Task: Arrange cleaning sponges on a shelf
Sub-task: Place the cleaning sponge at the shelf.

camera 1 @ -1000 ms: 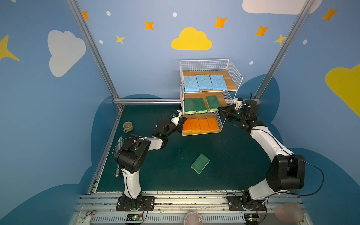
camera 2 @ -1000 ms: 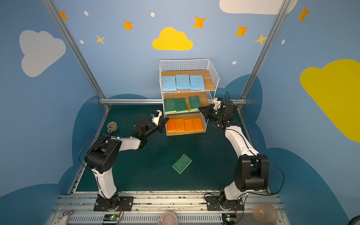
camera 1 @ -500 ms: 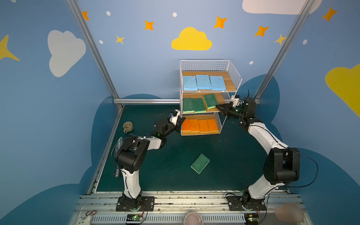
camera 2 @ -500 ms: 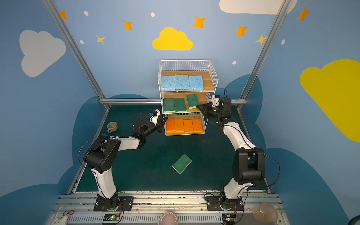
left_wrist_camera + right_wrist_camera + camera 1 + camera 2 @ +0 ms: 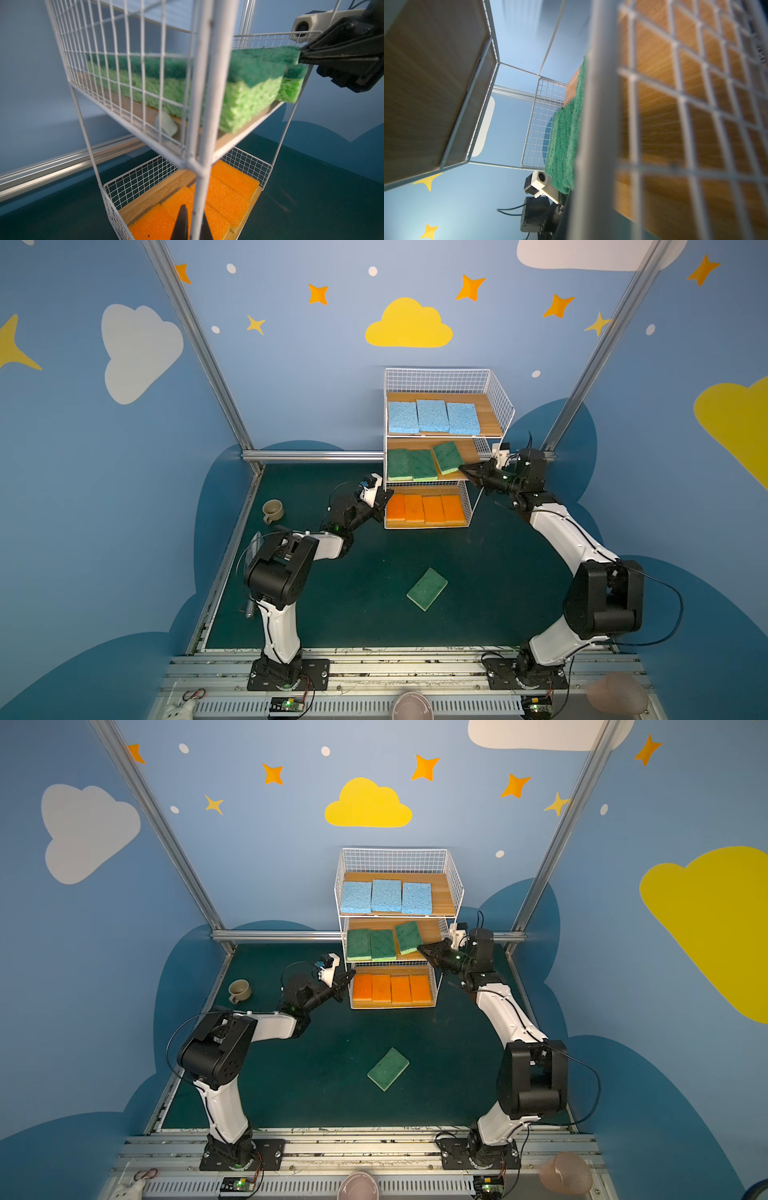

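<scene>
The shelf stands at the back of the mat. Three light blue sponges lie on its top board and several orange ones on the bottom board. On the middle board two green sponges lie side by side, with a third, tilted green sponge to their right. Another green sponge lies loose on the mat. My left gripper is shut on the shelf's front left post. My right gripper is shut, its tips against the tilted sponge's near corner.
A beige mug sits on the mat at the left, near the aluminium frame rail. A metal tool lies partly hidden behind the left arm's base. Two pinkish cups stand beyond the front rail.
My right gripper has moved slightly left and up at the middle board. The third green sponge has turned askew and slid left. The left arm has stayed on the post.
</scene>
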Robot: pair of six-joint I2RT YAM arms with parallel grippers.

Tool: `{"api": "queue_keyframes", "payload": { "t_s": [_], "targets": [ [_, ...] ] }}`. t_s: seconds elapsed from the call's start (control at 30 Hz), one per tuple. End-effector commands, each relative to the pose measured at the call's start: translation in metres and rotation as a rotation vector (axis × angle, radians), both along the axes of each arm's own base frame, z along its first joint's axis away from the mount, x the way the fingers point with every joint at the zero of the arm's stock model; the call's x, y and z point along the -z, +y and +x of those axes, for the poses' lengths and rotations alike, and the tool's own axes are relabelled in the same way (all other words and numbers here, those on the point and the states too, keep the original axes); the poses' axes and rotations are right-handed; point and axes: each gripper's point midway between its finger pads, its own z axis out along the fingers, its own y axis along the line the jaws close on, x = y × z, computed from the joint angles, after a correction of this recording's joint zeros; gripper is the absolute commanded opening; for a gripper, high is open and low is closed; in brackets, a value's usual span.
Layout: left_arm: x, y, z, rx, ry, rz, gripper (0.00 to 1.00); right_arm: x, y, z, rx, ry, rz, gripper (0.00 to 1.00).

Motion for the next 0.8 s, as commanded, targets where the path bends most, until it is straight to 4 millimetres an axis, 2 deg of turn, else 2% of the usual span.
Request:
{"api": "queue_keyframes", "payload": {
  "t_s": [0.0, 0.2, 0.57, 0.67, 0.77],
  "targets": [
    [-0.009, -0.004, -0.007, 0.021, 0.088, -0.100, 0.02, -0.011, 0.026, -0.031, -0.122, -0.030, 0.012, 0.00],
    [-0.005, -0.003, -0.006, 0.016, 0.095, -0.104, 0.03, -0.014, 0.030, -0.042, -0.143, -0.034, 0.007, 0.00],
    [-0.007, -0.005, -0.005, 0.020, 0.094, -0.107, 0.03, 0.007, 0.045, -0.041, -0.181, 0.011, 0.017, 0.00],
    [-0.008, -0.005, -0.005, 0.023, 0.094, -0.109, 0.03, 0.009, 0.040, -0.043, -0.150, 0.012, 0.007, 0.00],
    [-0.009, -0.006, -0.006, 0.026, 0.094, -0.110, 0.03, 0.011, 0.023, -0.043, -0.053, 0.008, -0.021, 0.00]
  ]
}}
